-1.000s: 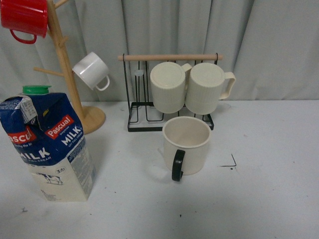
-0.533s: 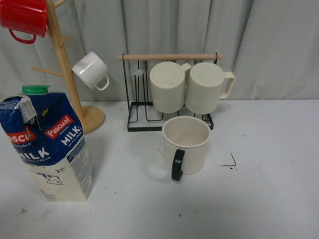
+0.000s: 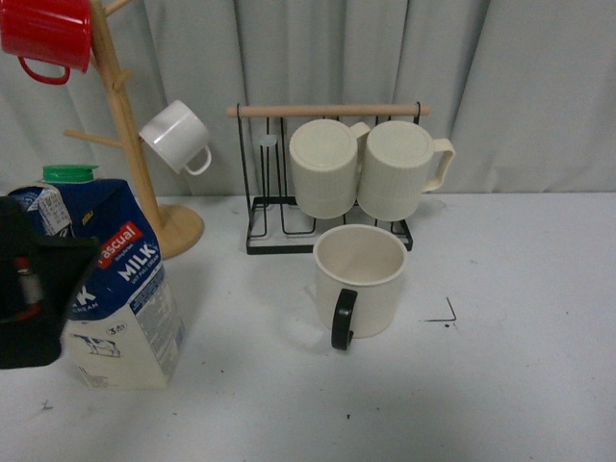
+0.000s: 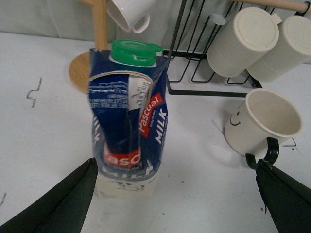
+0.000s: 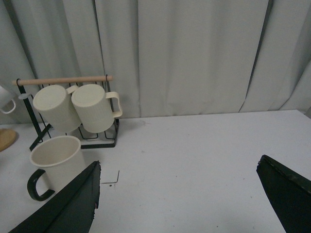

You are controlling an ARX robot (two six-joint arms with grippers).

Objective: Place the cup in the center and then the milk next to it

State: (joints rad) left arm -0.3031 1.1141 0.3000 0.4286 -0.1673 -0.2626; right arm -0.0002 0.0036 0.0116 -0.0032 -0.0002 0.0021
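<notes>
left gripper [image 4: 176, 165], jaws spread wide, hovers by the tall blue-and-cream milk carton with green cap [image 4: 129, 121], upright left of the cream black-handled mug [image 3: 361, 279]; an off-centre pinch could topple it.

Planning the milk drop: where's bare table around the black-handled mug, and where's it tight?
Bare white table between the blue-and-cream milk carton and the cream black-handled mug; also right of the mug, past the black corner mark. Tight behind the mug: black wire rack with two ribbed cream mugs.
</notes>
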